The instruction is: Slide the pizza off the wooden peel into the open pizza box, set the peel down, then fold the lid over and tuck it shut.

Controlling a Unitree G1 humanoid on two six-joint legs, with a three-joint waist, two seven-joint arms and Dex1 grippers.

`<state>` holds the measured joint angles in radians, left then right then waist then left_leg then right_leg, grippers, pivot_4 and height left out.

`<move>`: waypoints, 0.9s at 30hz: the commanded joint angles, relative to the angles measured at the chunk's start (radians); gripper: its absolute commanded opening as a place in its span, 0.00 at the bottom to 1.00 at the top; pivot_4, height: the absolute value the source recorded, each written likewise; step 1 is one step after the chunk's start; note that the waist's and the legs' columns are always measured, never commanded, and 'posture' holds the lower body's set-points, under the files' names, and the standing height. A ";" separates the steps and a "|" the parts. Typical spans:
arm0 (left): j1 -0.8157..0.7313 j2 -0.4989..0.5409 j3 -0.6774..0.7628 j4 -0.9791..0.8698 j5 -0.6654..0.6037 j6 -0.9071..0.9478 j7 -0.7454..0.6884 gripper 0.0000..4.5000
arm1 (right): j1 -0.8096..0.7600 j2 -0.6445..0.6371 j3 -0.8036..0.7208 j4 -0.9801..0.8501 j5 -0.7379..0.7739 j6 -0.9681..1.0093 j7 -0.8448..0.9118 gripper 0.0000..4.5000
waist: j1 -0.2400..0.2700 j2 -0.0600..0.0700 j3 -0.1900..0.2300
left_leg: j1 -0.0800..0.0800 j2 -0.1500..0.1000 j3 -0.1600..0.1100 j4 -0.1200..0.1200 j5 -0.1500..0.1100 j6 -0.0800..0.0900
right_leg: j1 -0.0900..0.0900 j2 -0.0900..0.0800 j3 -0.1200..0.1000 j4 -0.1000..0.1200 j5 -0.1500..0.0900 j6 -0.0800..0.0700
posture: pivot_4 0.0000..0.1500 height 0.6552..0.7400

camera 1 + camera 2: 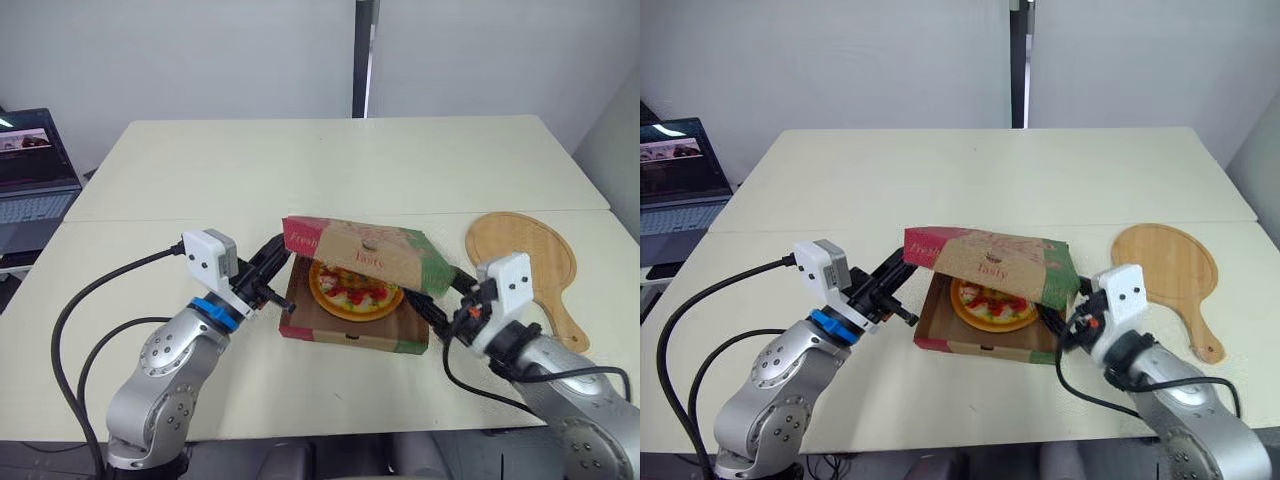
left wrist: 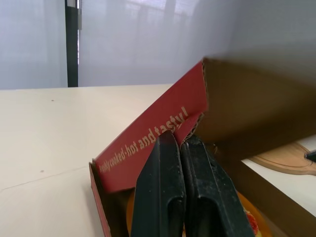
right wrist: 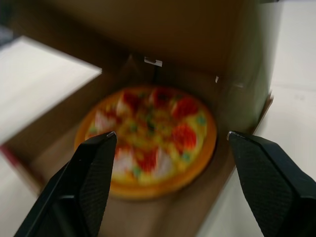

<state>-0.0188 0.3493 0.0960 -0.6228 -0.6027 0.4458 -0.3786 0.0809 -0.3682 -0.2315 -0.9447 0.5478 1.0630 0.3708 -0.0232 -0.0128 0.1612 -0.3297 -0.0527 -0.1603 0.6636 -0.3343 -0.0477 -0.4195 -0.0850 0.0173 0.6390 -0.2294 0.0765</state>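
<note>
The pizza [image 1: 355, 290] lies in the cardboard box [image 1: 345, 338] at the middle of the table. The lid [image 1: 365, 248] is folded partway down and hangs tilted over the pizza. My left gripper [image 1: 278, 258] is shut at the box's left side, and its fingertips [image 2: 180, 139] touch the lid's red side flap [image 2: 148, 145]. At the box's right side my right gripper [image 1: 432, 300] is open, its fingers [image 3: 94, 173] spread wide under the lid and facing the pizza [image 3: 153, 138]. The wooden peel [image 1: 525, 255] rests flat on the table to the right of the box.
A laptop [image 1: 35, 165] stands open off the table's far left corner. The table [image 1: 330, 165] stretches bare behind the box, with a seam across its middle. The peel's handle [image 1: 565, 325] points toward the right front edge.
</note>
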 commanded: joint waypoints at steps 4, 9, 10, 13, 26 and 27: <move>0.007 -0.001 0.000 -0.019 0.018 -0.038 -0.013 0.00 | 0.069 -0.203 -0.251 0.066 0.180 -0.048 0.224 0.86 | 0.010 -0.001 0.003 | -0.001 0.000 0.000 0.000 0.000 0.000 | 0.000 0.000 0.000 -0.002 0.000 0.000 | 1.00 1.00; 0.011 -0.001 0.000 -0.008 0.027 -0.050 -0.018 0.00 | -0.080 -0.267 -0.351 0.210 0.226 -0.090 0.187 0.74 | 0.010 -0.001 0.005 | 0.000 0.000 0.001 0.000 0.000 0.000 | 0.002 0.000 0.000 -0.004 0.000 0.001 | 1.00 1.00; 0.013 -0.002 0.000 -0.007 0.028 -0.053 -0.018 0.00 | -0.132 -0.272 -0.341 0.234 0.219 -0.098 0.165 0.66 | 0.010 0.000 0.006 | -0.001 0.000 0.001 0.000 0.000 0.000 | 0.002 0.000 0.000 -0.005 0.001 0.001 | 1.00 1.00; 0.016 -0.003 -0.004 -0.006 0.032 -0.058 -0.017 0.00 | -0.239 -0.272 -0.310 0.278 0.230 -0.095 0.121 0.43 | 0.013 0.000 0.006 | 0.000 0.000 0.001 -0.001 0.000 0.000 | 0.003 0.000 -0.001 -0.006 0.001 0.001 | 1.00 1.00; 0.062 -0.004 0.017 -0.021 -0.004 -0.071 -0.043 0.00 | -0.480 -0.309 -0.003 0.397 0.181 -0.152 0.185 0.01 | 0.024 0.001 0.007 | -0.003 -0.002 0.000 -0.002 0.000 -0.001 | 0.002 -0.002 -0.001 -0.012 0.004 -0.003 | 1.00 1.00; 0.074 0.004 0.024 -0.029 -0.018 -0.063 -0.050 0.09 | -0.482 -0.310 0.001 0.402 0.179 -0.156 0.189 0.00 | 0.024 0.001 0.007 | -0.003 -0.002 0.000 -0.002 0.000 -0.001 | 0.003 -0.002 -0.001 -0.012 0.004 -0.003 | 1.00 1.00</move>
<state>0.0434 0.3437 0.0983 -0.6165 -0.5957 0.3836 -0.4213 -0.3813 -0.6623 -0.2270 -0.5341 0.7252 0.9317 0.5485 0.0006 -0.0122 0.1679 -0.3326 -0.0546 -0.1606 0.6612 -0.3340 -0.0486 -0.4170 -0.0875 0.0162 0.6267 -0.2254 0.0735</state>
